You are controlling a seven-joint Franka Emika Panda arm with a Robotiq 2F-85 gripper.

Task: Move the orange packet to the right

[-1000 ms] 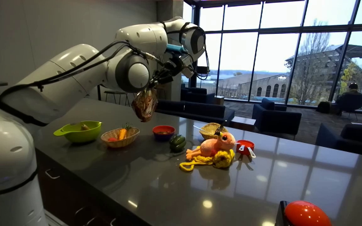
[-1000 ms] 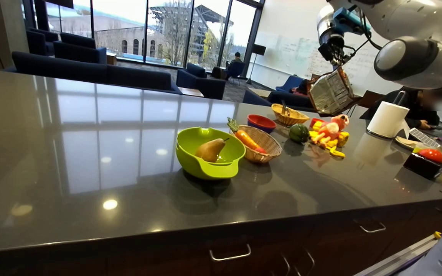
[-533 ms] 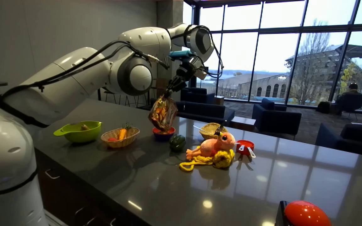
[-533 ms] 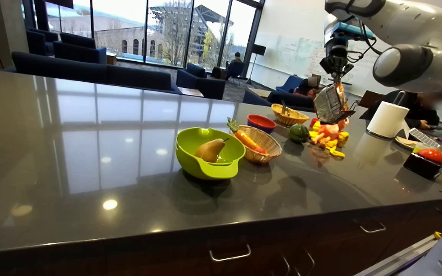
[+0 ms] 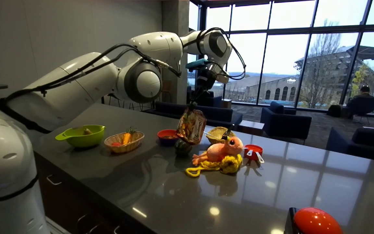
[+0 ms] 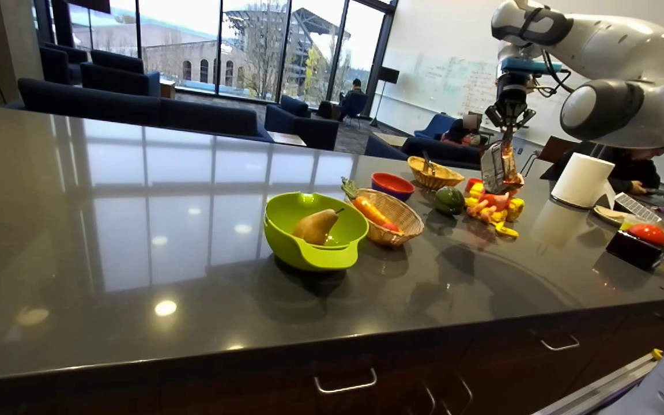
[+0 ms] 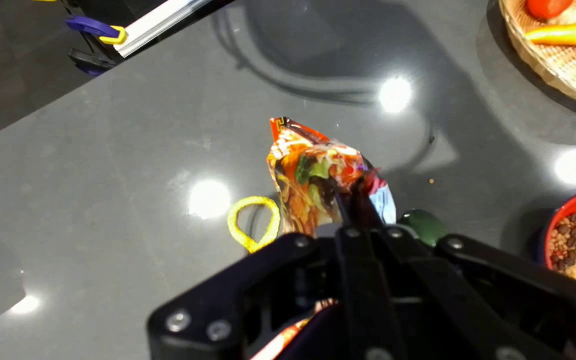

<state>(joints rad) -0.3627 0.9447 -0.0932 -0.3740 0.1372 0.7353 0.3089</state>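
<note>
The orange packet (image 5: pixel 191 127) hangs upright from my gripper (image 5: pixel 192 105), held at its top edge above the counter (image 5: pixel 135 195). In an exterior view (image 6: pixel 494 168) the packet's silvery side faces the camera, just in front of the pink plush bird. In the wrist view the packet's printed front (image 7: pixel 300 182) shows beyond the fingers, and the gripper (image 7: pixel 360 205) is closed on it, partly covering it. The gripper also shows in an exterior view (image 6: pixel 506 135). A gap remains between the packet's lower edge and the counter in both exterior views.
The pink plush bird (image 5: pixel 218 152) on a yellow knitted piece (image 5: pixel 230 164), a dark green vegetable (image 6: pixel 449 200), a red bowl (image 6: pixel 393 184), baskets (image 5: pixel 124 143) and a lime bowl (image 5: pixel 84 138) stand around. Red measuring cups (image 5: pixel 253 152), a red button (image 5: pixel 317 221) and a paper roll (image 6: pixel 583 180) are farther along.
The gripper has carried the packet down and across the counter, from above the basket and red bowl to beside the plush bird. The packet has swung more upright. Other objects stay put.
</note>
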